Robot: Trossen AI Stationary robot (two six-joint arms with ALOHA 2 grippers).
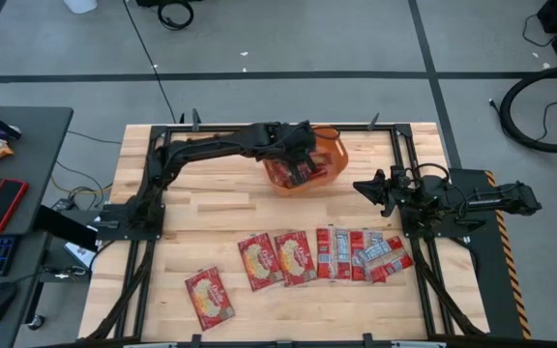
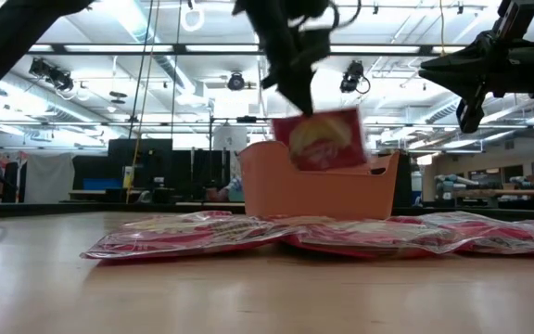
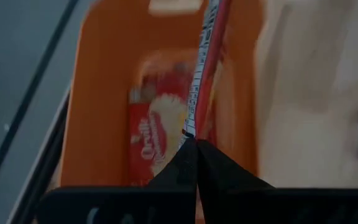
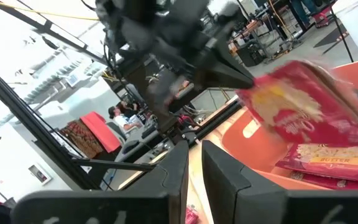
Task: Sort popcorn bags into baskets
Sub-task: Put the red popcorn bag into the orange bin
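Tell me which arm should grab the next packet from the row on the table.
Right. The right gripper hovers free near the row of popcorn bags, while the left gripper is over the orange basket, shut on a popcorn bag.

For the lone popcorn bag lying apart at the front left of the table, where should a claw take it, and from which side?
The lone popcorn bag lies flat on the table, tilted, clear of the others. Judged from that, come straight down and pinch one short end edge, since a flat packet offers only its edges. The left claw is nearer, but holds a bag over the orange tub.
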